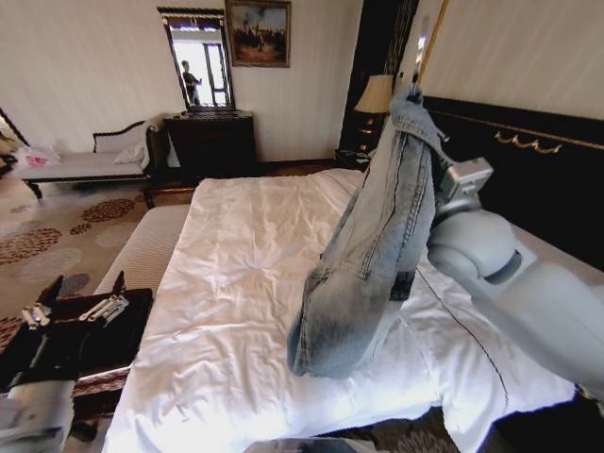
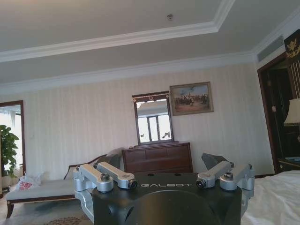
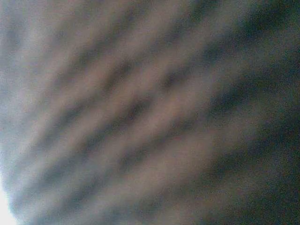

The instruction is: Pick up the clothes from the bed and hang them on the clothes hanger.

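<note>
1. The denim jacket (image 1: 363,255) hangs in the air above the bed (image 1: 245,283), held up at its collar by the right arm; the right gripper (image 1: 415,94) sits at the top of the cloth, mostly hidden by denim, its fingers closed on it
2. The jacket drapes down from that high point in a long fold, its lower end hanging just above the white sheet near the bed's right side
3. The right wrist view is pressed against blurred blue-grey weave, apparently the denim itself
4. The left gripper (image 1: 75,307) waits low at the robot's left, beside the bed's near corner, fingers spread apart and holding nothing; in the left wrist view its fingers (image 2: 110,176) stand wide apart
5. The bed carries a rumpled white sheet and meets a black headboard (image 1: 528,179) with gold trim
6. Behind stand a dark dresser (image 1: 212,142) with a mirror (image 1: 200,61), a framed painting (image 1: 258,33), a chaise (image 1: 85,160), a lamp (image 1: 376,94) and patterned carpet (image 1: 57,226)
</note>
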